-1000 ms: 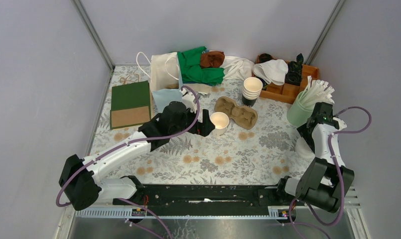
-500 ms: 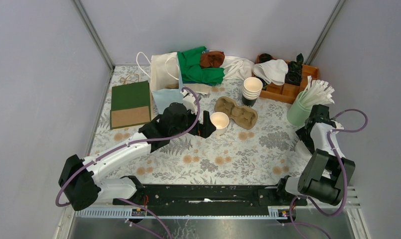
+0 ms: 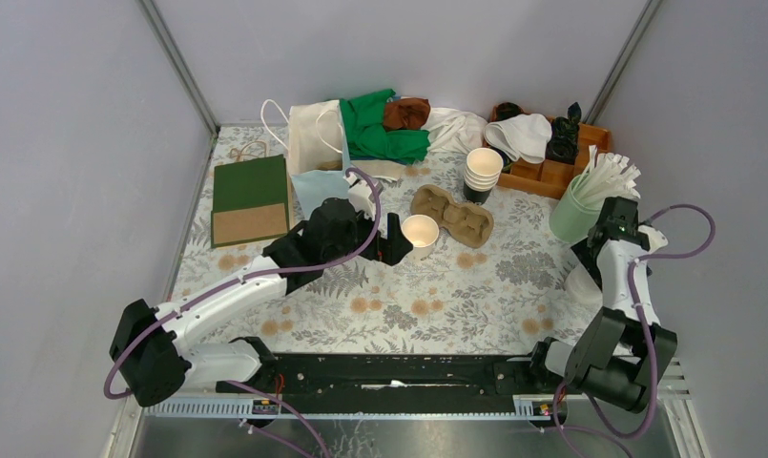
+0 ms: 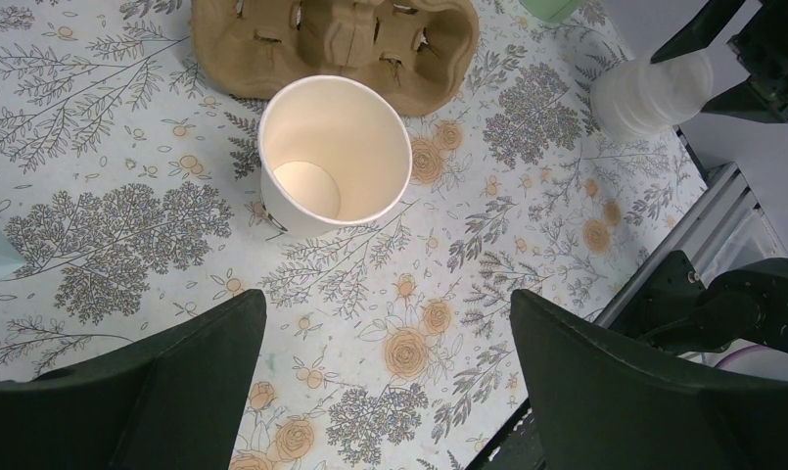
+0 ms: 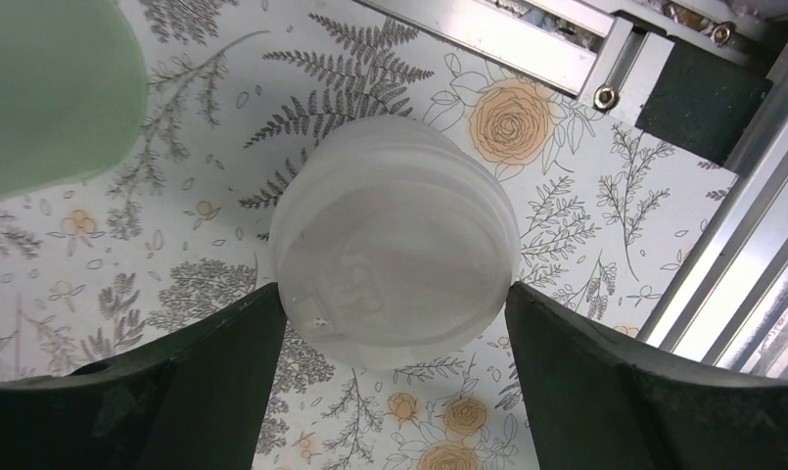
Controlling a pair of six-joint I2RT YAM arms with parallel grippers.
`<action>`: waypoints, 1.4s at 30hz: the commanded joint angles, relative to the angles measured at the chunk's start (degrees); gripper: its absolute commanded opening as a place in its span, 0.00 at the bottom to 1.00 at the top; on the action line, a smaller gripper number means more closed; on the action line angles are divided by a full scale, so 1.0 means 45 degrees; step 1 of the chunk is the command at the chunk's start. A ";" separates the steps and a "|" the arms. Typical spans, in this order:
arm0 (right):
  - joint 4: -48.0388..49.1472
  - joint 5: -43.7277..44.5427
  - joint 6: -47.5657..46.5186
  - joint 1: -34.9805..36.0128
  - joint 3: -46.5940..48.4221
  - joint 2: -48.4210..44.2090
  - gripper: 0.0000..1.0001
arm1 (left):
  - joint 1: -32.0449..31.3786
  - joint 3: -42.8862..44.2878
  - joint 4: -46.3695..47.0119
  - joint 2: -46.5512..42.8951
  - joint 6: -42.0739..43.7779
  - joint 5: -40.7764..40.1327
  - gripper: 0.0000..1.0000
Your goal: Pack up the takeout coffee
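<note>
Right claw (image 5: 392, 304) rearward; pale lidless cup (image 4: 336, 157)

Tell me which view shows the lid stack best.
Right wrist: the lid stack sits large in mid-frame, seen from above. Left wrist shows it small, upper right; top view, only a sliver beside the right arm.

Reaches the left arm (image 3: 229, 289) out from its base at the near left, forward and to the right, forearm low and close to level, and holds the left gripper (image 3: 395, 239) pointing rightward and slightly down, its two dark fingers (image 4: 164, 387) spread wide apart. Folds the right arm (image 3: 632, 286) tightly above its base at the near right, with the white forearm rising away from the elbow and the wrist bent over, and aims the right gripper (image 5: 392, 294) down at a tilt, both of its jaws parted wide.
</note>
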 commanded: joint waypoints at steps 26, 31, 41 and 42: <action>-0.2261 -0.2682 0.1081 1.0756 0.5121 0.0814 0.81 | 0.0038 -0.0404 0.1595 -0.0170 -0.0949 -0.0803 0.99; -0.1793 -0.3733 0.0487 1.2324 0.6825 0.2524 0.81 | 0.0358 -0.0203 0.1925 0.0255 -0.1278 -0.0691 0.99; -0.1661 -0.4855 -0.0741 1.2898 0.8767 0.5133 0.82 | 0.1604 -0.0342 0.2128 0.0398 -0.1909 -0.0068 0.81; -0.1741 -0.4846 -0.0802 1.2922 0.8943 0.5344 0.82 | 0.1673 -0.0373 0.2125 0.0367 -0.1897 -0.0067 0.80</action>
